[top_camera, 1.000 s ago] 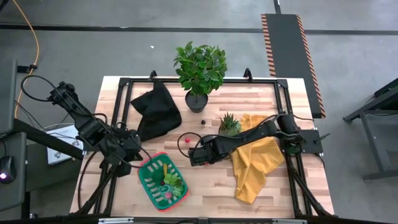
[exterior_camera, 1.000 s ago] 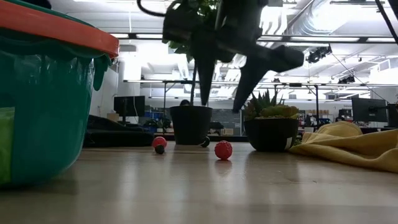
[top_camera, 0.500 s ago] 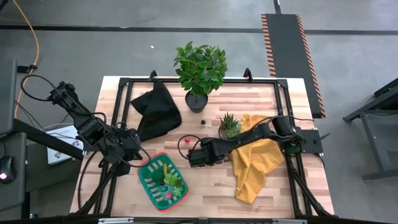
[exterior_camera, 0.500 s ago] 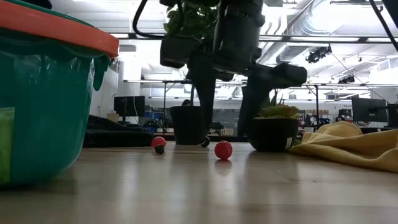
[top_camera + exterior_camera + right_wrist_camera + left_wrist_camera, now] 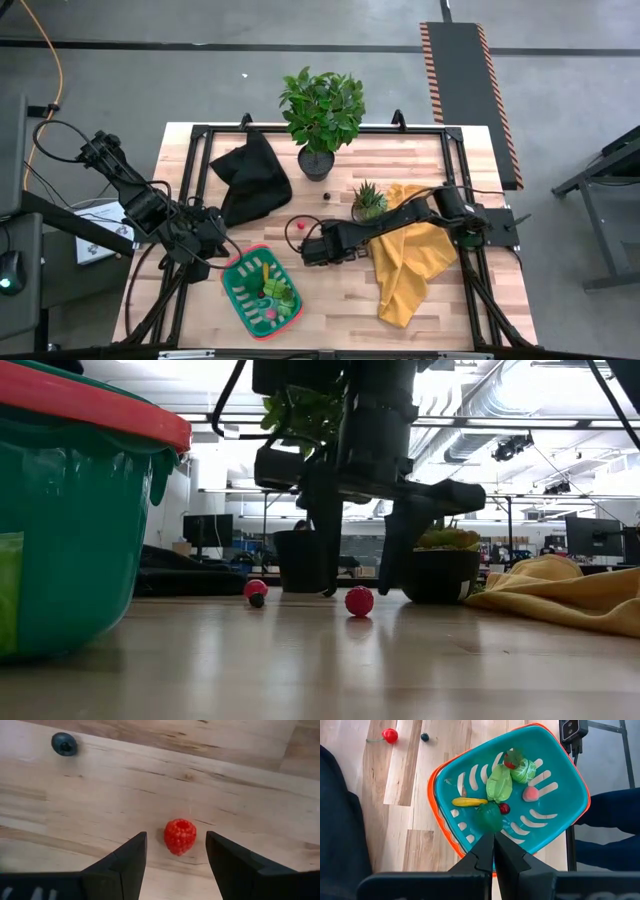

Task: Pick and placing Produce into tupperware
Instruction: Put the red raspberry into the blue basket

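Note:
My right gripper [image 5: 176, 851] is open and low over the table, one finger on each side of a red toy raspberry [image 5: 180, 836], touching nothing. The low view shows its fingertips near the tabletop around that raspberry [image 5: 359, 601]. A red cherry [image 5: 299, 227] and a dark blueberry [image 5: 64, 743] lie on the wood nearby. The green red-rimmed tupperware [image 5: 240, 285] sits near the table's front edge and holds several pieces: a yellow one [image 5: 469, 801], green ones and a pink one. My left gripper [image 5: 493, 851] is shut and hovers at the tupperware's left side.
A small spiky potted plant [image 5: 369, 200] stands just behind my right arm. The yellow cloth [image 5: 410, 262] lies under that arm. The black cloth [image 5: 250, 178] and a large leafy plant [image 5: 322, 110] sit toward the far edge. Bare wood [image 5: 330, 300] lies right of the tupperware.
My right gripper has come down toward the table and tipped more upright. Its fingertips now stand at tabletop height on both sides of the raspberry. The raspberry, cherry and tupperware have stayed in place.

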### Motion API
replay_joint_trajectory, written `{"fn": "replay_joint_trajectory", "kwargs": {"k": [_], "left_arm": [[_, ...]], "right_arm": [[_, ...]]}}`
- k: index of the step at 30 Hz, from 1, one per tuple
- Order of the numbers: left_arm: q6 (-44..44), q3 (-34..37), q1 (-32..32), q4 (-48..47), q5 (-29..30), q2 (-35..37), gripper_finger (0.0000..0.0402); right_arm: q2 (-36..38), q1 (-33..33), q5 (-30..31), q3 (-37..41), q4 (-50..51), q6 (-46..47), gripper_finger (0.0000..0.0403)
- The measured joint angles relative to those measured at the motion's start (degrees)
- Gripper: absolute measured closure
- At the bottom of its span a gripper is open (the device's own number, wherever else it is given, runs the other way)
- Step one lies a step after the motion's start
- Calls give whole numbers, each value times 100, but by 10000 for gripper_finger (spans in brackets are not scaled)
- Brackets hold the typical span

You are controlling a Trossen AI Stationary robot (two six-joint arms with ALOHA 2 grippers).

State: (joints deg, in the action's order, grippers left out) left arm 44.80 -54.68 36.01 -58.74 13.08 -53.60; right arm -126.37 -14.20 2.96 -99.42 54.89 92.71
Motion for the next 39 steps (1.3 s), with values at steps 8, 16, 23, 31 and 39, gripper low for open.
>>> {"fn": "replay_joint_trajectory", "kwargs": {"k": [8, 16, 23, 31, 39], "left_arm": [[2, 0, 0, -11, -4, 0, 399], [-14, 0, 0, -17, -9, 0, 399], [-94, 0, 0, -17, -20, 0, 399], [-105, 0, 0, -17, -20, 0, 399], [-105, 0, 0, -17, -17, 0, 399]], "right_arm": [[-13, 111, -31, 0, 11, -68, 208], [-123, 117, -306, 0, -34, -85, 208], [-179, 101, -385, 2, -91, -115, 208], [-184, 107, -411, 2, -97, -125, 214], [-184, 107, -411, 2, -97, -125, 260]]}}
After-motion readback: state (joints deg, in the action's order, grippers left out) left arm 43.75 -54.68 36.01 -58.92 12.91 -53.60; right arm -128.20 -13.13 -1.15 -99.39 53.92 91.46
